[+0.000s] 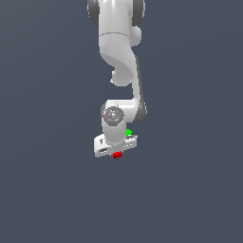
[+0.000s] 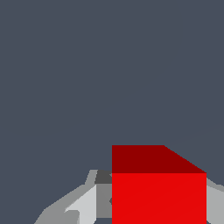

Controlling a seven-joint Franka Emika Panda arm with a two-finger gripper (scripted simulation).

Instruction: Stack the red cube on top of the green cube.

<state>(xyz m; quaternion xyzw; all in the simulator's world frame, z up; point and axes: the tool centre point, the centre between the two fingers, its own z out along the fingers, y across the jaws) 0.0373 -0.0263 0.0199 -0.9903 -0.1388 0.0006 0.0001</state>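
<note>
The gripper is seen from above in the exterior view, pointed straight down beneath the white arm. The red cube is located at the gripper's lower edge in that view, partly hidden under the white gripper body, so that only a small red part is visible. In the wrist view, the red cube is shown large and close, with a grey finger against one of its sides and a second grey finger part visible at its opposite side. The cube is thus seated between the two fingers, and the gripper is clamped on it.

The green cube is seen at the opposite side of the gripper body from the red cube, close to the wrist and just beside the white link of the arm. Only a small green part of it is visible past the gripper. The green cube is not visible in the wrist view. The two cubes are apart, with the gripper body between them in the exterior view. The height of the red cube above the dark grey floor cannot be told.
</note>
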